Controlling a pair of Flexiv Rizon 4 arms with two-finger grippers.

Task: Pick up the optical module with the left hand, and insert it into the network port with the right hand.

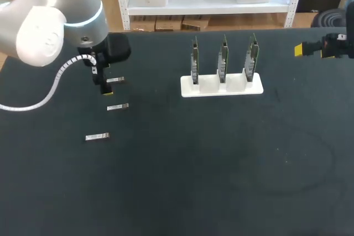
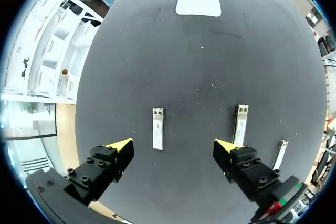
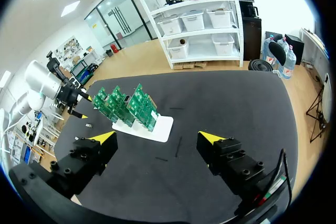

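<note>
Three small silver optical modules lie on the black table at the left. The farthest module (image 1: 115, 80) (image 2: 158, 128) lies just ahead of my left gripper (image 1: 105, 88) (image 2: 173, 148), between the lines of its open fingers and untouched. The middle module (image 1: 117, 106) (image 2: 240, 124) lies by one fingertip, and the nearest module (image 1: 97, 136) (image 2: 280, 154) lies off to that side. A white stand (image 1: 221, 88) (image 3: 157, 128) holds three upright green boards (image 1: 223, 59) (image 3: 126, 106). My right gripper (image 1: 301, 50) (image 3: 157, 139) hangs open and empty at the far right, well away from the stand.
The white stand (image 2: 198, 3) shows far ahead of the left gripper. My left arm (image 3: 52, 85) shows beyond the boards in the right wrist view. Bare black table (image 1: 221, 164) spreads across the front and middle.
</note>
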